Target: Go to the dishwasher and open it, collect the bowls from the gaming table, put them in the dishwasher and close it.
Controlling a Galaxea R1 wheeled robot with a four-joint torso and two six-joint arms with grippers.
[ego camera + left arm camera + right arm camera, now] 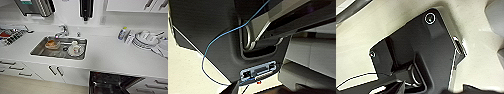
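Note:
Below the white counter (107, 58), at the lower right of the head view, the dishwasher (110, 83) appears as a dark, glossy opening as wide as one cabinet. I cannot tell how far its door stands open. The gaming table and its bowls are out of view. In the left wrist view there is the robot's own dark body with a blue cable (218, 37), above beige floor. The right wrist view has a dark robot plate over the same floor.
A steel sink (37, 51) set in the counter holds a brownish dish (52, 44) and a white plate with a cup (75, 48). Stacked white crockery (146, 40) and a bottle (122, 33) stand at the right. White cabinet doors (56, 71) line the front.

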